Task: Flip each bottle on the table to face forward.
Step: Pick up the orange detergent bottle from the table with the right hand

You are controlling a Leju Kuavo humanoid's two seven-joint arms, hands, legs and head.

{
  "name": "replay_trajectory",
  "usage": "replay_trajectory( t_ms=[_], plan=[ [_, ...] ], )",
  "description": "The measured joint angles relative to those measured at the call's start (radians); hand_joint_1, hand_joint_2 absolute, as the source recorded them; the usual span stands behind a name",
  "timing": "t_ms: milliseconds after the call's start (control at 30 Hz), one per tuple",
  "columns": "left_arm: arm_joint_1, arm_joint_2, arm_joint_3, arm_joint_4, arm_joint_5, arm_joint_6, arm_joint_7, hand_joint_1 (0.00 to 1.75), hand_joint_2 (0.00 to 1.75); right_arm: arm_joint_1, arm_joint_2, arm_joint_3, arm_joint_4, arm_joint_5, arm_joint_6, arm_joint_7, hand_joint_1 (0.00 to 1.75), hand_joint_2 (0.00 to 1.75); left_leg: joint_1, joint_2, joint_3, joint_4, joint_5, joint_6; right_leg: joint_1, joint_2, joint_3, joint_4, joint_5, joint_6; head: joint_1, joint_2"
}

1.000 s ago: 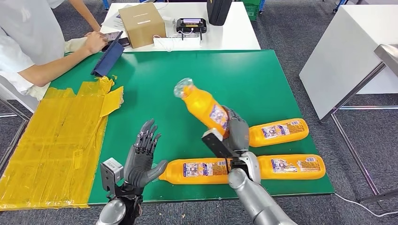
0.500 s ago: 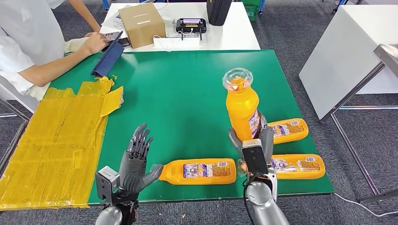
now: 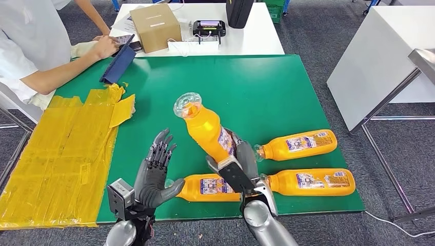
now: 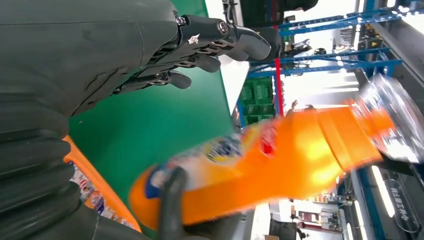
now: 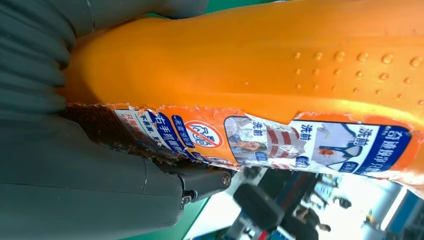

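Head view alone shows right hand point(image 3: 241, 161) gripping tilted bottle point(image 3: 205, 128), left hand point(image 3: 154, 171) spread empty.

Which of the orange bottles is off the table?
The bottle held in the right hand, tilted with its cap toward the left. The other three bottles lie flat on the green table.

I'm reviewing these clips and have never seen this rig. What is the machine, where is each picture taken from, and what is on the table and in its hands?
This is a humanoid robot with two silver arms ending in many-fingered hands. The wide picture is its head camera looking down at a green table. The other two come from cameras at each wrist, so they look turned. The right hand holds an orange bottle off the table, tilted. The left hand holds nothing, fingers apart. Three more orange bottles lie on their sides: one near the left hand, two to the right. A person sits at the far left.
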Motion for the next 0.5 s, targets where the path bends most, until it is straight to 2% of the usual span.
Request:
replay_trajectory(
  t_ms=[267,500],
  plan=[
    [-0.017,0.001,-0.024,-0.012,0.019,-0.035,-0.005,0.0,1.75,-0.056,0.012,0.072,0.099,0.048,0.038,0.026,1.75,1.75,0.0,0.0,0.0,0.0,0.0,0.0,0.0,0.0,0.0,0.0,0.0,0.0,0.0,0.0],
    [-0.019,0.011,-0.038,-0.04,0.032,-0.047,-0.01,0.0,1.75,-0.115,0.03,0.135,0.184,0.14,0.014,0.049,1.75,1.75,0.0,0.0,0.0,0.0,0.0,0.0,0.0,0.0,-0.001,0.0,0.0,0.0,0.0,0.0]
  ],
)
